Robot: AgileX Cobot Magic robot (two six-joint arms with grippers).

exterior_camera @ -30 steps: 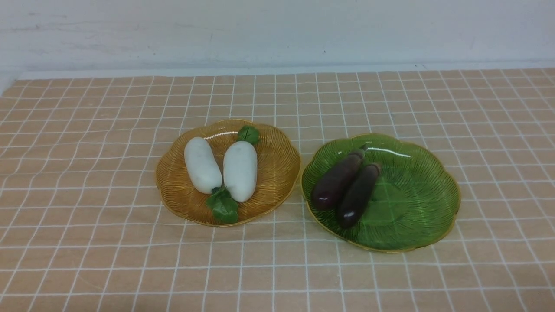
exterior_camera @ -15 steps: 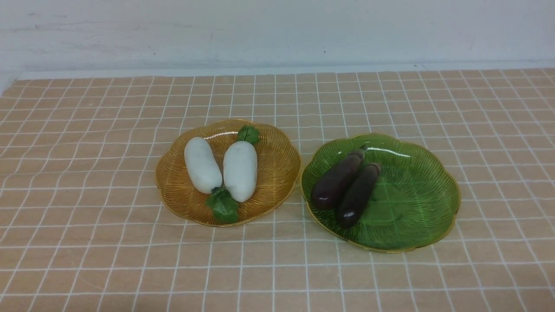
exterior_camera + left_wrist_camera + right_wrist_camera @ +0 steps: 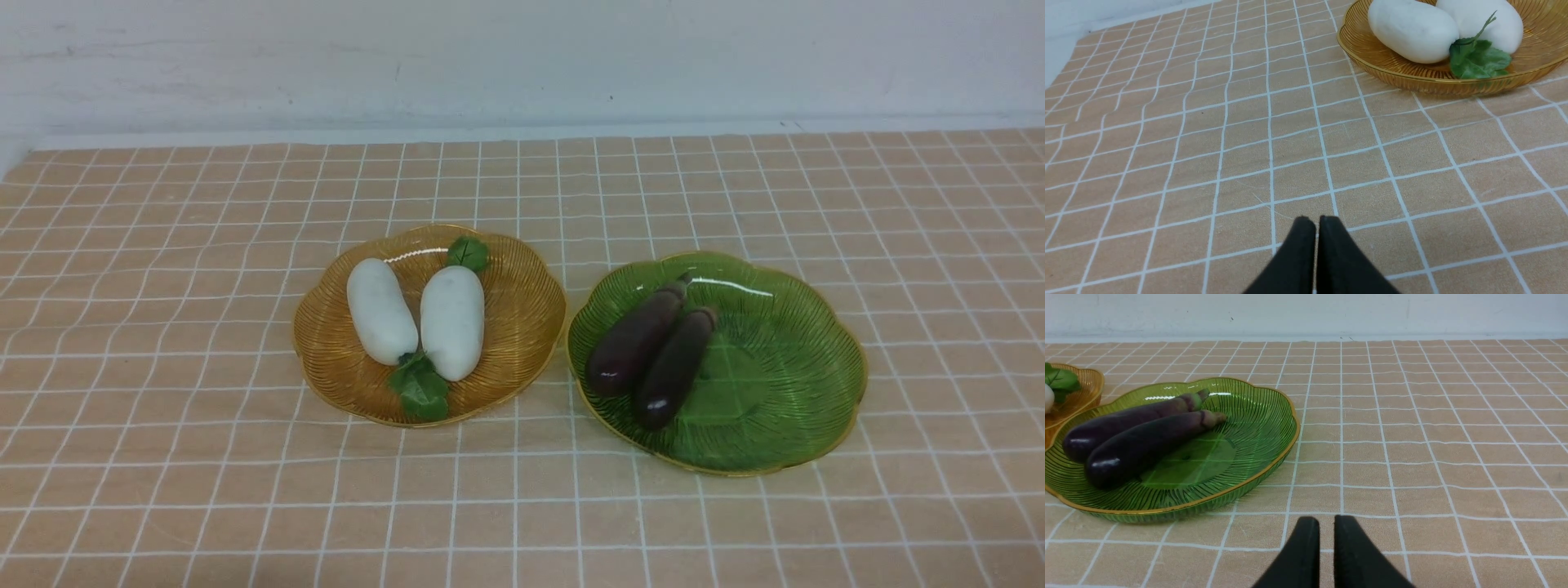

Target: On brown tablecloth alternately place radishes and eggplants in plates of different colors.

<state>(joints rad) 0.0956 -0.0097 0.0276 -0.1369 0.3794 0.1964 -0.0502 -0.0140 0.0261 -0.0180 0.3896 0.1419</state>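
Note:
On the brown tablecloth point(image 3: 163, 327) stand two plates side by side. The amber plate point(image 3: 522, 286) on the left holds two white radishes point(image 3: 381, 310) point(image 3: 452, 321) with green leaves. The green plate point(image 3: 784, 367) on the right holds two dark purple eggplants point(image 3: 636, 337) point(image 3: 675, 367) lying parallel. No arm shows in the front view. My left gripper point(image 3: 1316, 220) hovers shut and empty over bare cloth, short of the amber plate point(image 3: 1400, 73). My right gripper point(image 3: 1326, 520) is shut with only a thin slit, empty, beside the green plate point(image 3: 1257, 428).
A white wall point(image 3: 522, 57) runs along the far edge of the cloth. The cloth shows slight wrinkles at the left point(image 3: 98, 310). Bare cloth lies in front of both plates and out to either side.

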